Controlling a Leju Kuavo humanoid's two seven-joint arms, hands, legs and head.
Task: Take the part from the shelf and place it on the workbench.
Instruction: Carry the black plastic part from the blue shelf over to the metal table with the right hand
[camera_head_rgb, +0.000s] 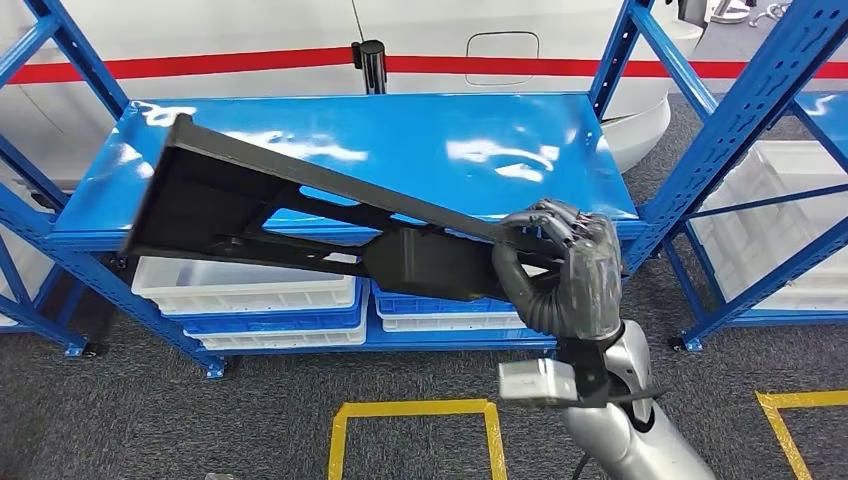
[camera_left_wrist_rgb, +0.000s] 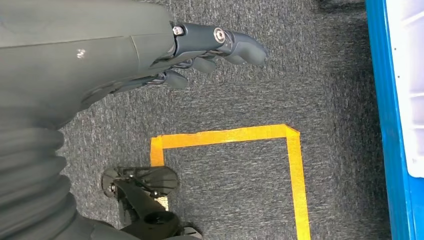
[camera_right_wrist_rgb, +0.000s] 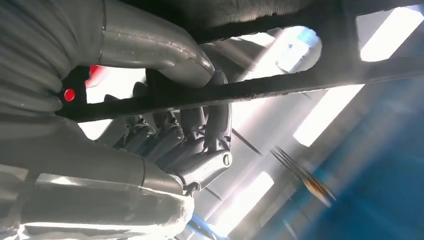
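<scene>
A long black metal frame part (camera_head_rgb: 270, 205) hangs tilted in front of the blue shelf (camera_head_rgb: 420, 135), its wide end up at the left. My right hand (camera_head_rgb: 565, 265) grips the part's narrow right end. In the right wrist view the fingers (camera_right_wrist_rgb: 195, 135) wrap around a black bar of the part (camera_right_wrist_rgb: 300, 82), with the thumb over it. My left hand (camera_left_wrist_rgb: 200, 52) hangs above the grey carpet, its fingers open and holding nothing.
White and blue bins (camera_head_rgb: 250, 290) sit on the lower shelf level. A second blue rack (camera_head_rgb: 760, 150) with white trays stands at the right. Yellow tape squares (camera_head_rgb: 415, 410) mark the carpet. A black post (camera_head_rgb: 372, 65) stands behind the shelf.
</scene>
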